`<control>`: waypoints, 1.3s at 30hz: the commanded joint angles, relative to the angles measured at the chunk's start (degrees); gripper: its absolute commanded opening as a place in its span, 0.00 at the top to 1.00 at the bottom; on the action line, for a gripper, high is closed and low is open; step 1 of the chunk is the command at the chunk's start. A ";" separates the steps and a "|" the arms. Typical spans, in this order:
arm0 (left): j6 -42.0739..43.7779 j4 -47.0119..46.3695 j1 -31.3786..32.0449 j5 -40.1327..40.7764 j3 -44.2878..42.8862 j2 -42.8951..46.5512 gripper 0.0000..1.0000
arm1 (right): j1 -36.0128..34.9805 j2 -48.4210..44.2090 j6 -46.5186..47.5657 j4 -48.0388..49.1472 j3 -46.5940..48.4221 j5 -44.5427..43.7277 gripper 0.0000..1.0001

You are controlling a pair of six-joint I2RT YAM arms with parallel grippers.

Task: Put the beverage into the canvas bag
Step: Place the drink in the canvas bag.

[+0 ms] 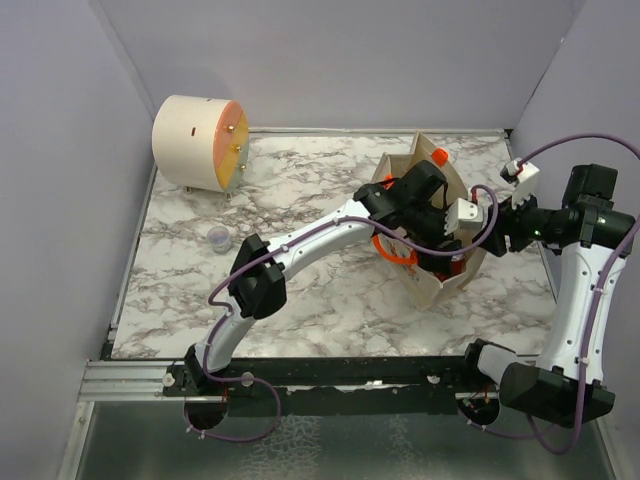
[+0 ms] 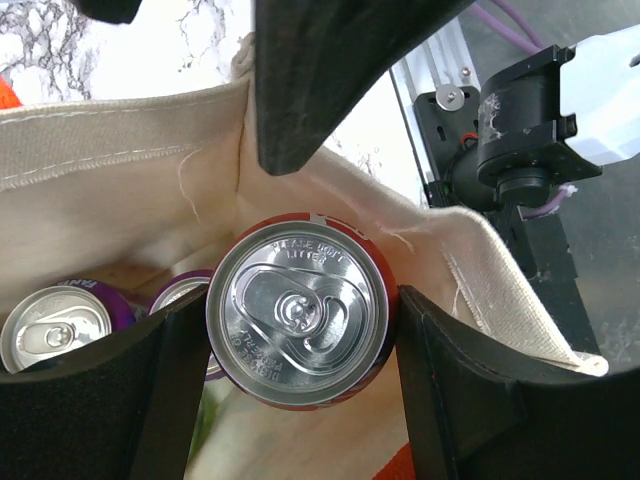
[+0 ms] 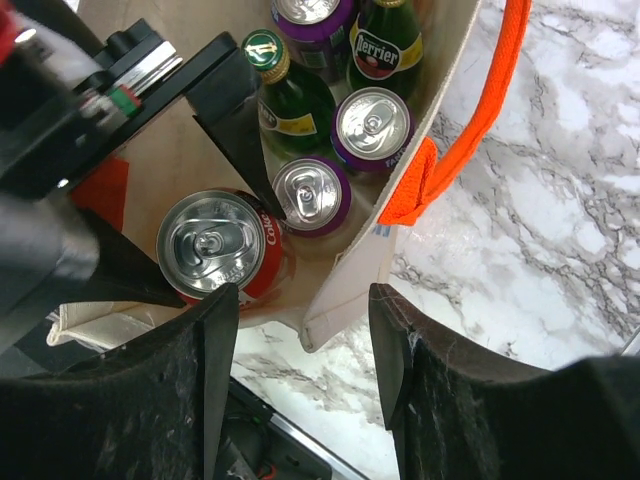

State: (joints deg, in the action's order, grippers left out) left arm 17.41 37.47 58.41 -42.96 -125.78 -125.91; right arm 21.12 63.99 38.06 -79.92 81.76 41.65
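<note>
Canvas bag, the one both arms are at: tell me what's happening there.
The left gripper is shut on a red can, holding it upright inside the canvas bag, next to the purple cans and green bottles in there. The right gripper stands open above the bag's rim, close to an orange handle. The red can has not been let go yet.
</note>
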 commanded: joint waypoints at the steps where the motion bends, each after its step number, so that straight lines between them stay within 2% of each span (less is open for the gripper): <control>1: -5.95 -4.77 0.40 -11.31 1.27 4.33 1.00 | 0.31 -2.19 4.59 -0.76 0.52 3.13 0.45; 8: -12.68 -9.96 -0.52 -12.45 4.64 4.65 1.00 | 0.32 -3.21 6.78 -0.85 0.99 5.72 0.44; 16: -14.75 -12.91 -1.13 -2.72 5.92 4.25 1.00 | 0.10 -5.21 10.68 -0.92 -1.12 5.96 0.43; 27: -23.14 -19.10 -3.30 -4.52 10.76 5.50 1.00 | -0.37 -10.45 20.58 -0.94 -5.01 6.11 0.44; 31: -23.38 -20.08 -4.07 -5.39 11.24 5.50 1.00 | -0.62 -14.50 25.36 -0.89 -6.92 5.41 0.45; 39: -21.16 -19.68 -4.03 -2.45 12.77 5.61 1.00 | -1.45 -14.37 30.25 -0.93 -8.99 4.40 0.45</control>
State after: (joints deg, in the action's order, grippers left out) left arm -4.62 20.56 54.33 -44.69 -113.58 -123.96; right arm 20.27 49.17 63.44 -80.01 73.76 46.13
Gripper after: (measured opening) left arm 0.681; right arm 0.552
